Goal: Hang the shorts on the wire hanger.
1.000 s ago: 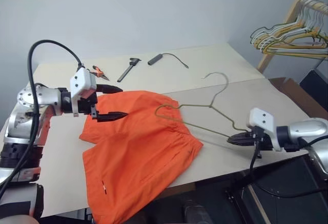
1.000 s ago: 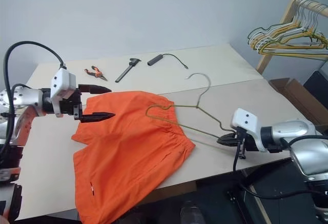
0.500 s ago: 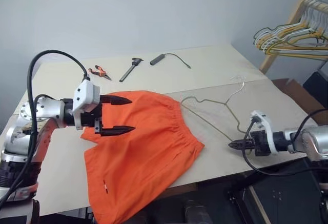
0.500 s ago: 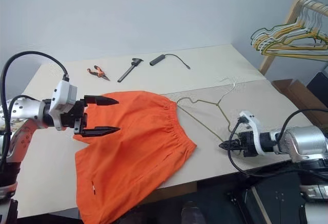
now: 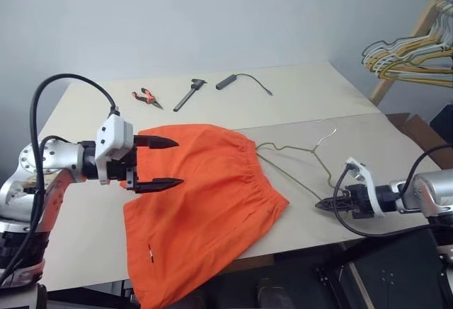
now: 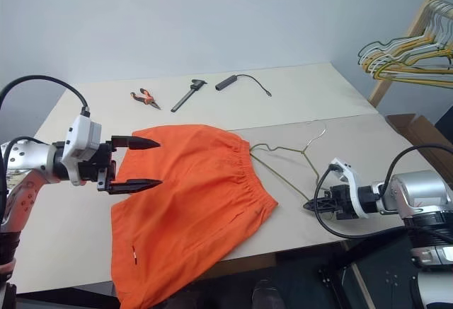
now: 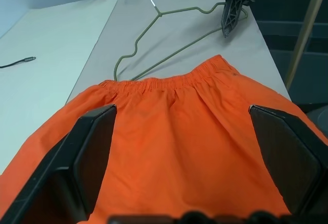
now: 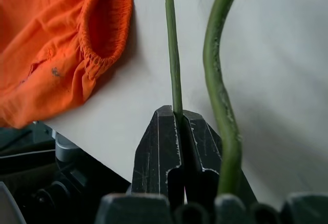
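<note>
Shorts [image 5: 205, 203] hem past table edge [image 5: 311, 235]

Wall [image 5: 212, 12]: plain pale grey, evenly lit.
Desk [image 5: 297, 93]: cream top with a seam across it.
Rack [image 5: 417, 30]: wooden, at the right, carrying yellow and white hangers [image 5: 407, 58].

Silver arms – white wrist housings, black cables, black-fingered left tool [image 5: 161, 162].

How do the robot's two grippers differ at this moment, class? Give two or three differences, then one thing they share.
The left gripper is open and holds nothing; the right gripper is shut on the wire hanger. The left gripper hovers over the shorts; the right gripper is beside them, at the table's near edge. Both have two black fingers.
</note>
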`<action>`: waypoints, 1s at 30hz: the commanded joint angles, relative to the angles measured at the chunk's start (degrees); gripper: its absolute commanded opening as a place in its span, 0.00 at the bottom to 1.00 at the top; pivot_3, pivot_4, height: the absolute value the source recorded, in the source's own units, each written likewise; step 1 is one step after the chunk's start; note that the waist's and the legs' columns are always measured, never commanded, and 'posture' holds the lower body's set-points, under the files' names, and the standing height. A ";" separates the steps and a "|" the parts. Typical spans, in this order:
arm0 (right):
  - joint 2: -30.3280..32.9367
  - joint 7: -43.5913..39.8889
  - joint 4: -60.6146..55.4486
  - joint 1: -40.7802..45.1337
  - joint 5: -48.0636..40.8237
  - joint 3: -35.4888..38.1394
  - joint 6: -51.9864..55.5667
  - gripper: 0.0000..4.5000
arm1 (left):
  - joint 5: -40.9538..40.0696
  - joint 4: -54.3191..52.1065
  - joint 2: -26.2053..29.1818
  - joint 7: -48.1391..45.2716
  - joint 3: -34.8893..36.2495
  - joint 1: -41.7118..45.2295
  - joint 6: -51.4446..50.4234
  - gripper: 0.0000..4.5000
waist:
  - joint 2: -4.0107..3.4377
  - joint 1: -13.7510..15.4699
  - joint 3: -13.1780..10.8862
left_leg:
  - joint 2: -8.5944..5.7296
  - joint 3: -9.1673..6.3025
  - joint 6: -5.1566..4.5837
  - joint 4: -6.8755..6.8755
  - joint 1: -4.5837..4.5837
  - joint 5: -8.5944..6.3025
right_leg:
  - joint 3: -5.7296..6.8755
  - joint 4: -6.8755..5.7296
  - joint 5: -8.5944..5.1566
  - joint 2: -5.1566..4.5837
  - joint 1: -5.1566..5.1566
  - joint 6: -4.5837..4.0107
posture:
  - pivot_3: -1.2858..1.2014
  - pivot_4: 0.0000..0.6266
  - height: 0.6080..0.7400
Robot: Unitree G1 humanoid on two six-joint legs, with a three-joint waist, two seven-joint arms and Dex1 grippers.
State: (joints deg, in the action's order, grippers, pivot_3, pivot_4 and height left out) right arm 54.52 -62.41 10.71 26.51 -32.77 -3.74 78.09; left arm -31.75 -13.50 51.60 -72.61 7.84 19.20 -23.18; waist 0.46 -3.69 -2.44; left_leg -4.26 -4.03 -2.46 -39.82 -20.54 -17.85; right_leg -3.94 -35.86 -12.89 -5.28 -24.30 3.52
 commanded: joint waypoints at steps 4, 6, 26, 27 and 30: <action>2.92 -2.87 -3.12 0.13 -2.55 0.99 -0.02 0.00 | -1.06 -1.65 0.55 0.34 1.42 0.13 0.10 1.00 | 0.00 -0.01 0.00 | 0.00 0.00 0.01 0.00 0.00 -0.01 | 0.01 0.01 0.00 0.01 0.00 0.00 | 0.49 0.09 1.00; 3.60 -4.19 -3.49 -0.13 -3.44 1.11 -0.23 0.00 | -0.93 -1.68 0.48 0.36 1.36 0.03 0.29 1.00 | 0.00 0.02 0.00 | 0.00 0.01 0.01 0.00 0.01 -0.01 | 0.00 0.01 0.00 0.01 0.01 0.00 | 0.50 0.08 1.00; -0.66 -7.57 3.02 5.18 0.62 -9.06 -6.76 0.00 | 0.00 -2.41 1.69 -0.09 1.77 -2.45 2.21 1.00 | 0.01 1.15 0.01 | 0.00 0.14 0.03 0.01 0.12 -0.04 | 0.00 0.04 0.00 0.00 0.03 0.00 | 0.51 0.05 1.00; -1.49 -7.80 4.08 5.97 1.02 -9.58 -7.18 0.00 | -0.02 -2.40 1.81 -0.12 1.77 -2.41 2.26 1.00 | 0.01 1.24 0.01 | 0.00 0.14 0.04 0.01 0.12 -0.03 | 0.03 0.02 0.00 0.02 0.03 0.00 | 0.51 0.05 1.00; -3.14 -9.29 6.82 7.95 2.23 -11.28 -8.62 0.00 | -0.26 -2.62 2.14 -0.06 2.05 -2.64 2.27 1.00 | 0.01 1.56 0.01 | 0.00 0.14 0.33 0.01 0.08 0.13 | 0.07 0.03 0.00 0.00 -0.02 0.00 | 0.51 0.05 1.00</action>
State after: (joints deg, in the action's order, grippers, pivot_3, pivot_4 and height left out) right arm 51.19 -70.16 16.77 32.38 -31.22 -15.28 71.09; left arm -31.62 -14.99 52.70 -72.71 8.10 15.75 -21.55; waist 0.47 -2.13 -2.43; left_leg -4.27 -3.88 -2.10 -39.81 -20.50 -17.70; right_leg -3.86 -35.83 -12.89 -5.29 -24.35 3.52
